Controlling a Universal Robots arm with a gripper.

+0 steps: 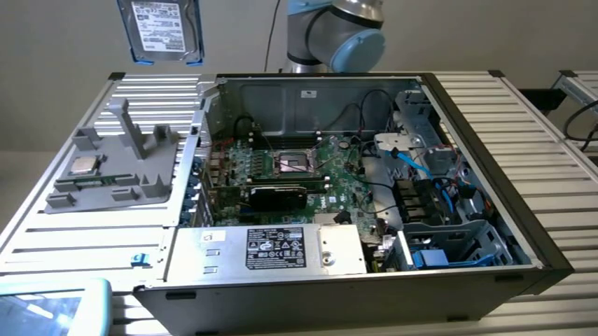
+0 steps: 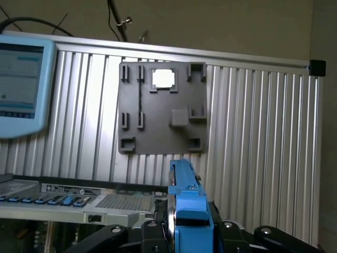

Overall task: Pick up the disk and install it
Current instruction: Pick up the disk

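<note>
Ext. view: the disk [image 1: 161,31] hangs high in the air, label facing cam, on the grey fixture plate [image 1: 117,164] side of the open PC case [image 1: 309,94], well clear of both.

Wrist view: gripper [image 2: 184,234] is clamped on the disk [image 2: 185,205], its blue frame edge-on between 2 black fingers [image 2: 154,236]. Fixture plate w/ chip [image 2: 163,78] lies beyond.

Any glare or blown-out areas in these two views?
Exterior view: the ribbed table glares white at the exterior view's left, while the computer case is shadowed inside. Wrist view: the processor chip is washed out to white; the disk, held edge-on, is evenly lit.
</note>
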